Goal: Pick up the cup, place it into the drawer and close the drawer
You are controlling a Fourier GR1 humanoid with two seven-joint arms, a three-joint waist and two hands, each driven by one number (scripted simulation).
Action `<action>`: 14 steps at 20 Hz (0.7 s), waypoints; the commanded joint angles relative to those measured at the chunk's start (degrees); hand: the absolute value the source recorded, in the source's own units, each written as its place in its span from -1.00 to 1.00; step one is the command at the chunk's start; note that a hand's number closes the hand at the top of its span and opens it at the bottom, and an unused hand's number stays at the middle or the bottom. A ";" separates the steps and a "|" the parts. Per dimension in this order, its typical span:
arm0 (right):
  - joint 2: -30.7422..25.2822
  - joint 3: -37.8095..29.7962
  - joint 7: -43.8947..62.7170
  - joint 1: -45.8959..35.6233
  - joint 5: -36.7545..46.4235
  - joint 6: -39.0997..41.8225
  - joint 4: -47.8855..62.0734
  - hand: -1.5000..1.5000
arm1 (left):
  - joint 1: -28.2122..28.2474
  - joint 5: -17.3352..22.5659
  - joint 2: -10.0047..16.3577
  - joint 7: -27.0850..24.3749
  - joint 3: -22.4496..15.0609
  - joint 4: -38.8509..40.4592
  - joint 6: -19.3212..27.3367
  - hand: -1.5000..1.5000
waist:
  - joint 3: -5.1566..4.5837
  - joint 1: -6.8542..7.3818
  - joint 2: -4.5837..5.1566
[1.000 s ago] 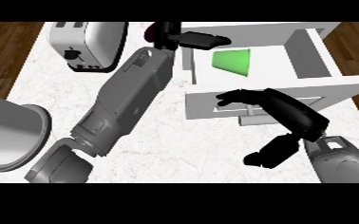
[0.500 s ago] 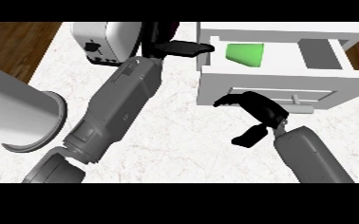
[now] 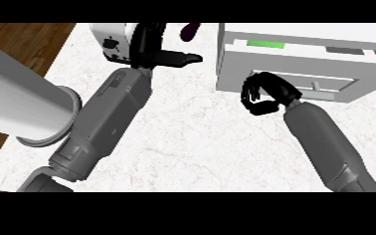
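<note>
The right hand (image 3: 266,95), fingers curled on nothing, is touching the drawer (image 3: 232,73) front at 3 o'clock. The cup (image 3: 264,43) is showing only a green sliver inside, at 1 o'clock. The left hand (image 3: 155,47) is hovering open at 11.

cup (image 3: 264,44): green, in drawer | drawer (image 3: 294,62): white, top-R, open a bit

Pale marble counter (image 3: 198,134) above a brown wooden floor (image 3: 29,42)
The counter's top is white stone with faint grey veins and fills most of the view; its left edge runs slantwise, and beyond it brown floorboards show at the upper left. A white and silver toaster (image 3: 110,32) stands near the far edge, a large grey round vessel (image 3: 29,109) shows at the view's left, and the light is even, leaving only soft shadows on the stone
</note>
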 commanded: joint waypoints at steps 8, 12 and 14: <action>-6.17 -11.66 -3.43 -14.86 -4.26 -3.84 15.26 1.00 | 6.04 0.62 3.94 1.90 -0.59 -5.69 -4.83 -1.00 | 0.18 3.66 1.32; -7.00 -13.79 -1.88 -16.73 -6.54 -2.86 14.56 1.00 | 6.19 0.40 4.71 1.81 -0.80 -6.36 -5.90 -1.00 | 0.16 4.97 1.95; -7.77 -13.78 -2.05 -16.12 -6.66 -2.24 14.62 1.00 | 7.00 0.47 5.16 1.96 -1.06 -7.44 -6.83 -1.00 | 0.16 5.41 1.70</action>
